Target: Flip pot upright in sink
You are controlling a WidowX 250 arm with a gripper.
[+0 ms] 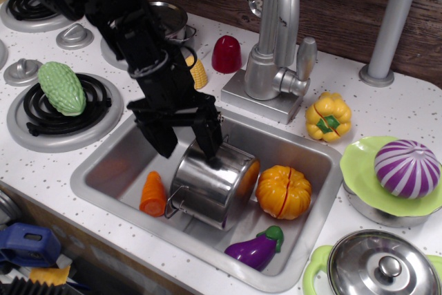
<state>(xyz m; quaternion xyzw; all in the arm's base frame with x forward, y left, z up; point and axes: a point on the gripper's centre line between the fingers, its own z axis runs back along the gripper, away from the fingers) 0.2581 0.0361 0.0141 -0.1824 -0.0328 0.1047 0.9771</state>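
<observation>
The shiny steel pot (210, 183) lies tilted on its side in the silver sink (110, 153), its mouth toward the lower left and its base up toward the right. My black gripper (188, 146) is open, its two fingers pointing down. The right finger (209, 144) touches the pot's upper wall near its mouth. The left finger (161, 140) hangs just left of the pot, above the sink floor. Nothing is held.
In the sink lie an orange carrot (152, 193), an orange pumpkin (284, 191) and a purple eggplant (256, 248). The faucet (276, 39) stands behind. A green gourd (61, 87) sits on a burner, a yellow pepper (328, 117) and a lidded pot (383, 265) to the right.
</observation>
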